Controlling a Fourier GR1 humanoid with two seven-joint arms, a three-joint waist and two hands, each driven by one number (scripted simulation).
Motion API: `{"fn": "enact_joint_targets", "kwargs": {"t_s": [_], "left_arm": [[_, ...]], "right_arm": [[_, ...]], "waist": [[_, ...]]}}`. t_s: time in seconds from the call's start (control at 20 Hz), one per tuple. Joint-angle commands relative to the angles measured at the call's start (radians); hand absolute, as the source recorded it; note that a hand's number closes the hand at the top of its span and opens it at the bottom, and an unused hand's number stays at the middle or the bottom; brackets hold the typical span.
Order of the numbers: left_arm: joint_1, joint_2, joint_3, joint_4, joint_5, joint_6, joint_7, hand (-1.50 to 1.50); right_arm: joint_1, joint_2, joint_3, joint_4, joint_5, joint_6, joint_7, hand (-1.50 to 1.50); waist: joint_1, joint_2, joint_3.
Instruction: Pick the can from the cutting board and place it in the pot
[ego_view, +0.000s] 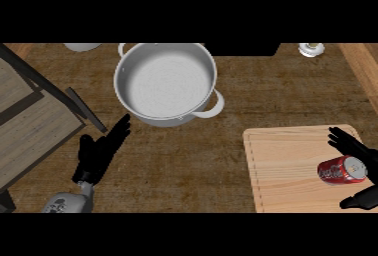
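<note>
The red can (342, 170) is standing upright on the pale wooden cutting board (288, 165), so nothing is in the pot (164, 80) yet; the lift and carry are all to come, I'd say. The right hand (360, 150) is spreading its fingers around the can without closing. The left hand (102, 150) is resting flat-fingered near the pot's smooth, round steel wall.
</note>
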Motion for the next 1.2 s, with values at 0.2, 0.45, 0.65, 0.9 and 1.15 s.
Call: {"fn": "enact_joint_targets", "kwargs": {"t_s": [0.2,0.45,0.65,0.9,1.15], "left_arm": [[-0.048,-0.018,0.019,0.024,-0.003,-0.018,0.041,0.00],[-0.009,-0.015,0.024,-0.003,-0.017,-0.021,0.017,0.00],[0.013,-0.005,0.020,-0.035,-0.009,-0.045,0.025,0.00],[-0.009,-0.059,0.001,0.014,-0.054,0.005,0.013,0.00],[0.031,0.000,0.038,-0.056,-0.019,-0.033,0.029,0.00]], "right_arm": [[-0.027,0.034,0.097,0.069,0.228,-0.127,-0.281,1.50],[-0.052,0.104,0.072,0.210,0.171,-0.078,-0.314,1.50],[-0.050,0.076,0.051,0.220,0.117,-0.012,-0.317,1.50],[-0.002,0.076,0.045,0.169,0.137,-0.131,-0.473,1.50],[0.005,0.421,0.029,0.002,0.114,-0.626,-0.231,1.50]], "waist": [[-0.001,0.002,0.001],[0.005,0.002,0.001],[0.008,0.001,0.001],[-0.005,0.001,0.001],[-0.008,-0.006,-0.002]]}}
